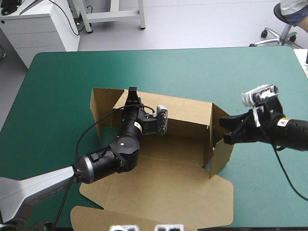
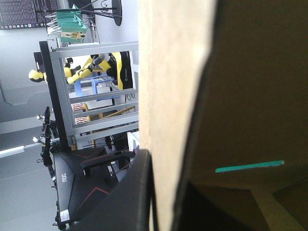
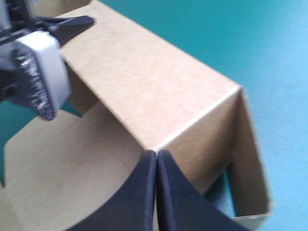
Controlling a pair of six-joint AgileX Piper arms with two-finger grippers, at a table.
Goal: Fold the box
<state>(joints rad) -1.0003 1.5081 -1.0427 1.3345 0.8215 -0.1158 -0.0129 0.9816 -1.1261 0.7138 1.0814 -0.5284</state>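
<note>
High view: the box (image 1: 187, 115) is shown at the middle of the teal-green desk (image 1: 72, 77), partly erected. Its long far wall is raised, an end wall is raised at the right, and a short flap is seen standing at the left end. The broad near panels are laid flat on the cover, reaching toward the desk's near edge.

The left pincer (image 1: 131, 94) is placed at the top edge of the far wall, close to its left corner. In the left wrist view the pale cut edge of the board is seen running up between the two black fingers (image 2: 130, 192) – the pincer is clamped on the box, with only the sheet's thickness between them. A thin strip of teal-green cover is visible past the shadowed board.

The right pincer (image 1: 225, 130) is held just beside the right end wall, at the corner where it meets the far wall. In the right wrist view its fingers are pressed together into one pointed arch (image 3: 156, 161), with no board seen between them – whether the tip touches the corner cannot be told. The left pincer is seen farther off along the same wall
</note>
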